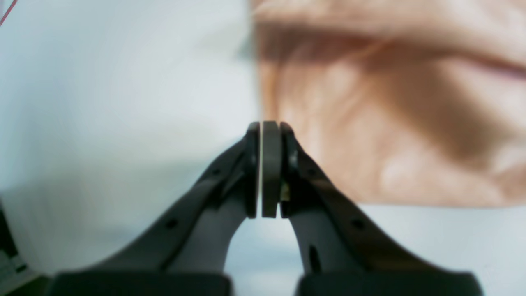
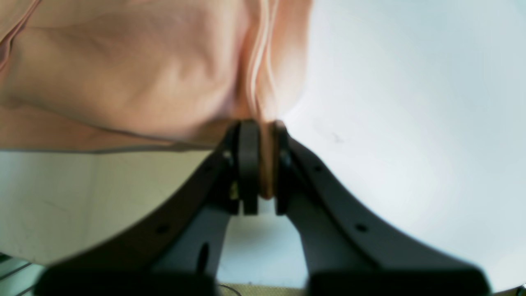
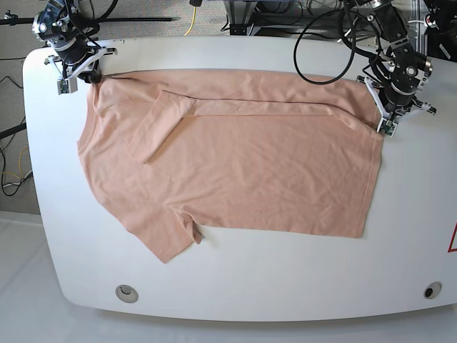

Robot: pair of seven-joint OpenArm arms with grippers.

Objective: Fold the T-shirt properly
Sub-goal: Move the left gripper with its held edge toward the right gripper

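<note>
Peach cotton, the T-shirt [image 3: 235,171] lies flat on the white desk [image 3: 235,286], its long axis running from hand to hand. At its shoulder end the right hand [image 2: 261,160] is clamped on the fabric; at its hem end the left hand [image 1: 265,168] has its jaws together, empty, the hem corner just beside it. Both hands sit at the far edge, so the cloth spreads toward the near side.

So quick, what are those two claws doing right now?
Left gripper: closed, nothing between its fingers.
Right gripper: closed on the T-shirt.
</note>
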